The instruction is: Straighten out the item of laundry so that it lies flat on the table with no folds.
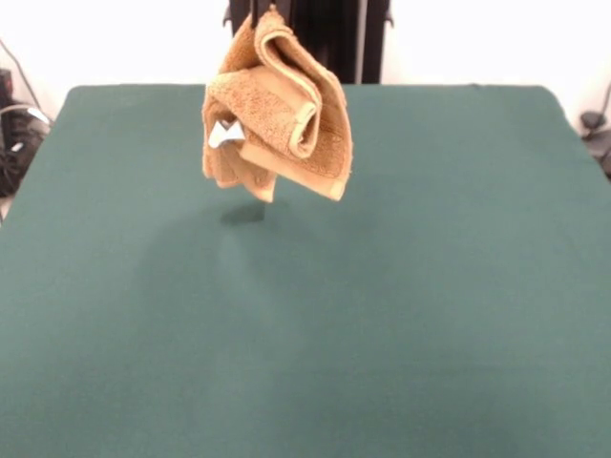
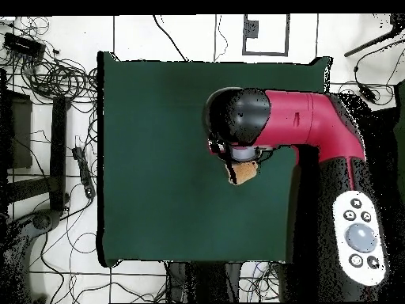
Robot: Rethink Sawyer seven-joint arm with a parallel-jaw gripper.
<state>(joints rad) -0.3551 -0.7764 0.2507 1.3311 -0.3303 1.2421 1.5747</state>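
Note:
The item of laundry (image 1: 277,105) is an orange-tan terry towel hanging bunched and folded in the air above the far middle of the table (image 1: 382,305). Its white label (image 1: 224,134) shows on the left side, and its shadow lies on the green cloth just below. My gripper (image 1: 271,8) barely shows at the top edge, shut on the towel's uppermost fold. From overhead, the red and black arm (image 2: 269,119) covers the gripper, and only a small bit of towel (image 2: 244,172) peeks out beneath it.
The green table (image 2: 158,158) fills most of the front view. Cables and stands (image 2: 47,95) lie on the floor beyond its left edge in the overhead view. The black pedestal (image 1: 334,38) stands behind the hanging towel.

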